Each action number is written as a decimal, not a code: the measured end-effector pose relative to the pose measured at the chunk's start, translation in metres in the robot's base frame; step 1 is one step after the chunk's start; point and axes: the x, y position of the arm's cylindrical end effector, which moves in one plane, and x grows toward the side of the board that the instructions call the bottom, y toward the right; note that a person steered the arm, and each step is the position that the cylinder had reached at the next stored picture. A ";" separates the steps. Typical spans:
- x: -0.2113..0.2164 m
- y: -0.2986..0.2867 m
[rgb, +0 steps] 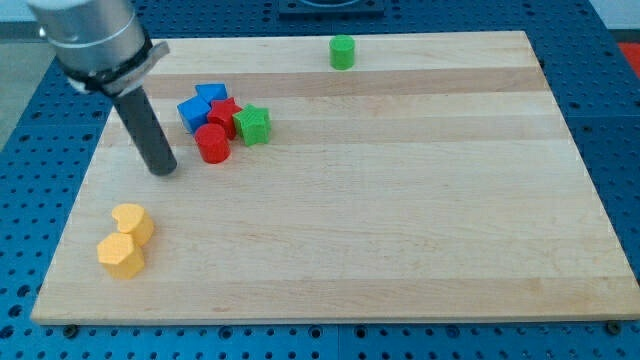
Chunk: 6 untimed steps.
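We are looking at a pale wooden board (400, 200) lying on a blue perforated metal table (615, 120), whose dotted holes are showing on the left, right and near edges.

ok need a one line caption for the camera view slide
Rod tip left of a red, blue and green block cluster; two yellow blocks touch near the board's lower left.

Looking like robotics lab bench; pale wooden board (400, 200) sitting on blue perforated metal table (615, 120), holes running in regular grid, as on optical breadboard; grey cylindrical robot arm (90, 40) reaching in from view's top left, ending in dark rod; small coloured blocks (222, 118) lying on board like test pieces.
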 end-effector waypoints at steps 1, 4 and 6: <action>-0.039 0.007; -0.039 0.072; -0.031 0.047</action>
